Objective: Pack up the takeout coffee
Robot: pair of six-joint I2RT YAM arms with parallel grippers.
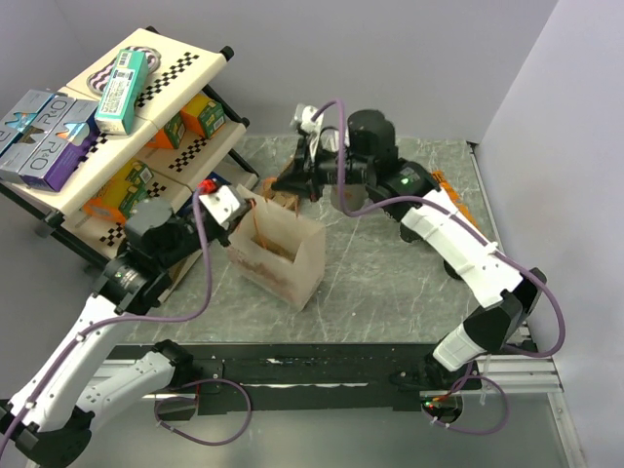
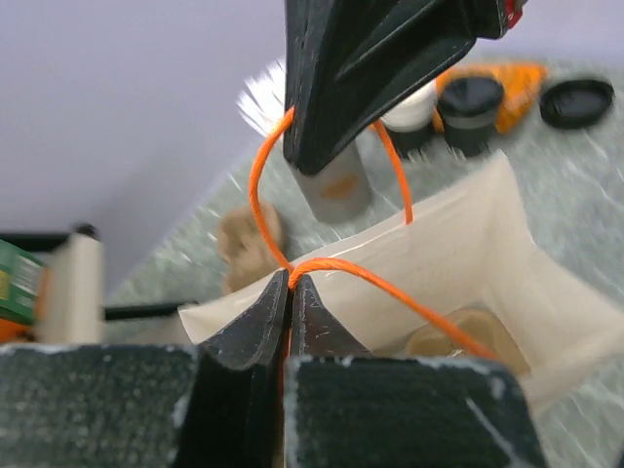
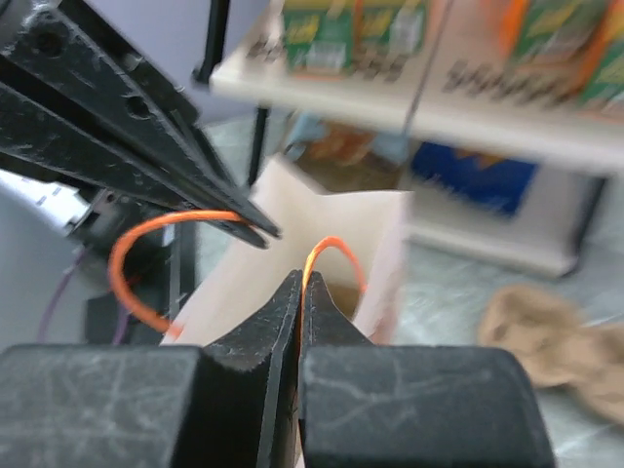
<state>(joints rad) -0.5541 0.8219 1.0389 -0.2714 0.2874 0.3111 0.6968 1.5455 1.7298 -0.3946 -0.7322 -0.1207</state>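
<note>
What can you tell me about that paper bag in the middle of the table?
The paper bag is plain pale-brown paper, standing on the grey marbled table with its mouth open. It has two thin orange cord handles. The left gripper pinches one in shut jaws, the right gripper the other, holding the mouth wide. Something tan lies at the bottom.

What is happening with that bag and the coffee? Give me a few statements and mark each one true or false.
1. The left jaws are shut on an orange handle of the paper bag. True.
2. The right jaws hang open, holding nothing. False: they pinch the bag's other handle.
3. The takeout coffee is inside the bag. False: it stands on the table beyond the bag.
4. The bag stands upright with its mouth open. True.
</note>
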